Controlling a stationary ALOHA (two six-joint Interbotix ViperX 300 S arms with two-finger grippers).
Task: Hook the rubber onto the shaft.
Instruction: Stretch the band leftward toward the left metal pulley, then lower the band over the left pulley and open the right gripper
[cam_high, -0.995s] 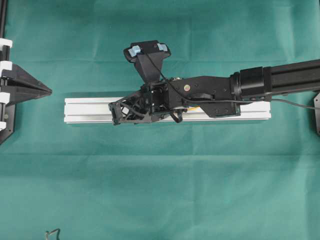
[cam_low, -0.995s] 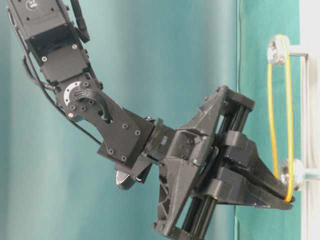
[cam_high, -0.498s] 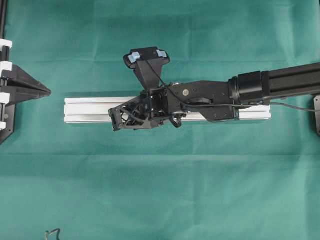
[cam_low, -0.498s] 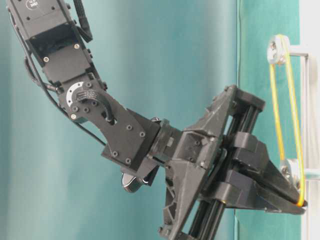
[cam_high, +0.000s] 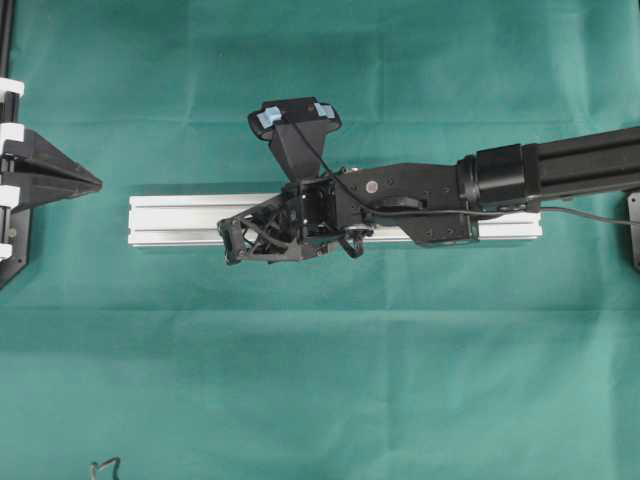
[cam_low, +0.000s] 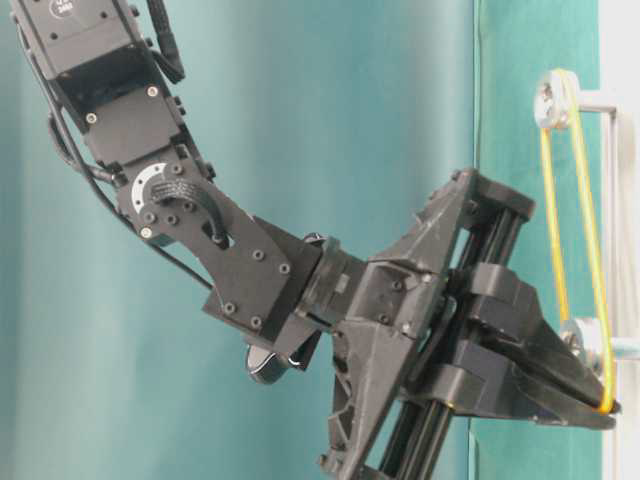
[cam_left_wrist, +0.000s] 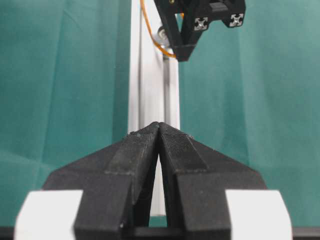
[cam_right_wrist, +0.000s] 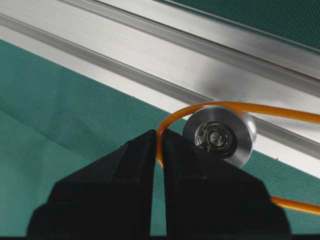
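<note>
Right wrist view: right end effector (cam_right_wrist: 159, 150) clamped on rubber (cam_right_wrist: 165, 125), stretched past 9 o'clock of lower shaft (cam_right_wrist: 218, 136), apparently to clear its rim before seating. Table-level view: loop hooked over upper shaft (cam_low: 548, 98) at 12 o'clock, drawn taut. Aluminium rail (cam_high: 180, 220) on green tabletop (cam_high: 320, 380). Left end effector (cam_left_wrist: 159, 131) pinched closed, empty, parked at 9 o'clock.

On the green cloth-covered table (cam_high: 320, 380), the long grooved aluminium rail (cam_high: 175, 220) lies along the three-to-nine line in the overhead view. The black right gripper (cam_high: 232, 243) sits over its middle, the black left gripper (cam_high: 90, 182) at nine o'clock, well apart.
</note>
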